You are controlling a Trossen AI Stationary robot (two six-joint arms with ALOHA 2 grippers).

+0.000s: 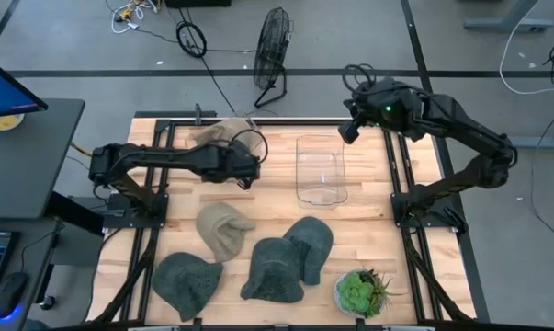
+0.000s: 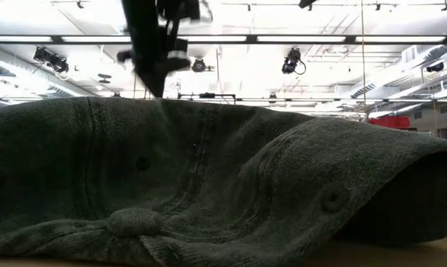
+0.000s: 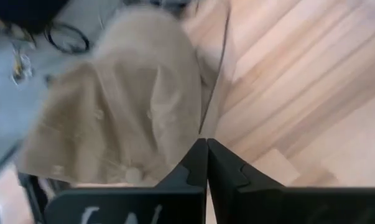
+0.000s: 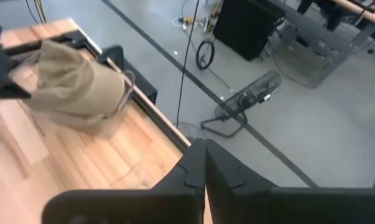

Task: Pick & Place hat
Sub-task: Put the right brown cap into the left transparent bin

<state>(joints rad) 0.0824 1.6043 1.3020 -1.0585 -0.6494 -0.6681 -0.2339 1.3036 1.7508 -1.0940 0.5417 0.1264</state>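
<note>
A tan hat point(image 1: 223, 134) sits at the table's far edge on a small clear bin point(image 4: 109, 121); the right wrist view shows the tan hat point(image 4: 75, 78) draped over the bin's top. My left gripper point(image 1: 249, 164) is shut just near of the hat, and its own view shows the shut tips point(image 3: 206, 144) at the tan hat's point(image 3: 131, 99) edge. My right gripper point(image 1: 350, 129) hovers shut over the far edge beside a large clear container point(image 1: 320, 170), with its tips point(image 4: 204, 146) above the table's border. My left gripper's shut fingertips point(image 3: 198, 152) stand right at the tan hat's near edge point(image 3: 186, 134), coming tilted down from the table's left side. Whether they touch or pinch any cloth, I cannot tell.
An olive hat point(image 1: 223, 230) and three dark green hats point(image 1: 186, 283) point(image 1: 275, 268) point(image 1: 310, 246) lie on the table's near half, beside a potted succulent point(image 1: 359, 292). One dark green hat point(image 2: 208, 185) fills the low view. A fan point(image 1: 272, 55) stands on the floor beyond.
</note>
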